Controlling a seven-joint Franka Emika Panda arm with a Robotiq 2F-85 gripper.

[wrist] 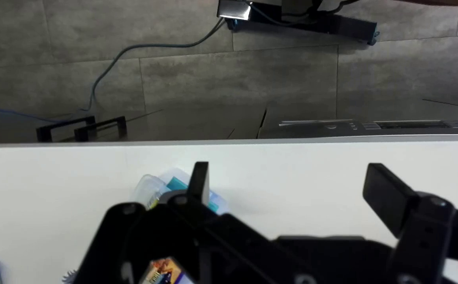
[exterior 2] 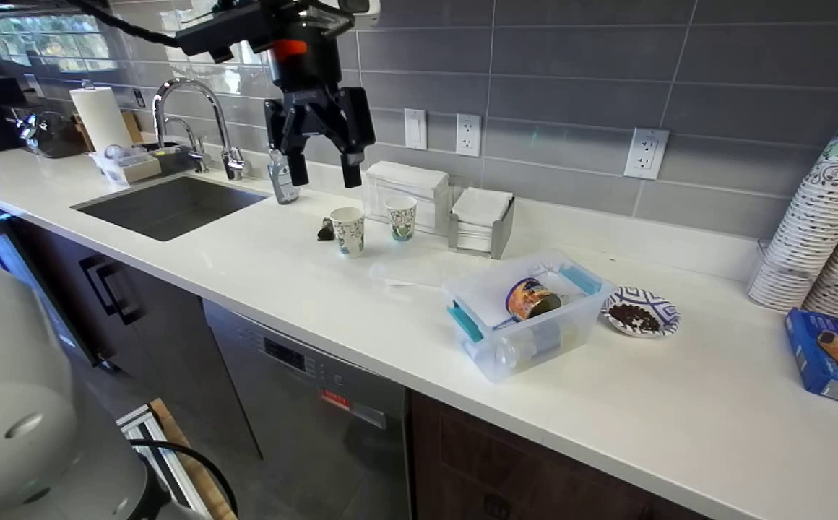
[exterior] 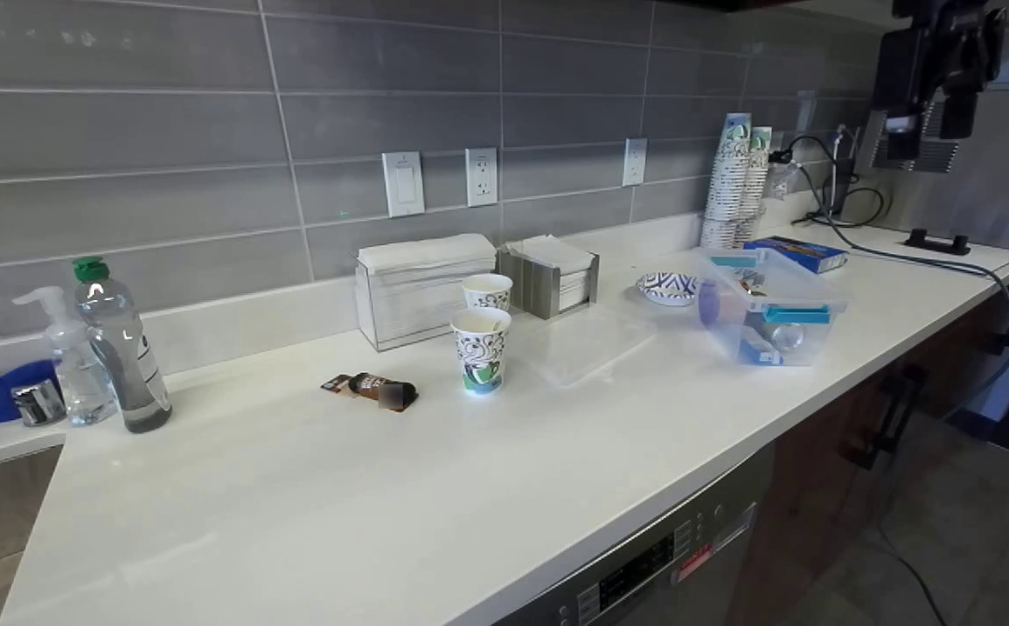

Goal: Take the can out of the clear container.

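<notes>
The can [exterior 2: 531, 298] has an orange-brown label and a purplish-blue rim. It lies tilted on its side in the clear container [exterior 2: 477, 365], a see-through tub with teal latches on the counter. The container also shows in an exterior view [exterior: 809, 348], where the can is hard to make out through the plastic. My gripper [exterior 2: 325, 173] is open and empty, high above the counter and well apart from the container; it also shows in an exterior view [exterior: 931, 130]. In the wrist view, the can [wrist: 164, 272] and container [wrist: 177, 179] are partly hidden behind the left finger of the open gripper [wrist: 292, 177].
A clear bottle-like item [exterior 2: 516, 352] lies in the container. A patterned bowl [exterior 2: 643, 312] with dark bits, a blue box [exterior 2: 834, 357] and cup stacks [exterior 2: 809, 224] stand beyond it. Two paper cups [exterior 2: 349, 231] [exterior 2: 402, 217], napkin holders [exterior 2: 482, 220] and a flat clear lid [exterior: 591, 348] are nearby.
</notes>
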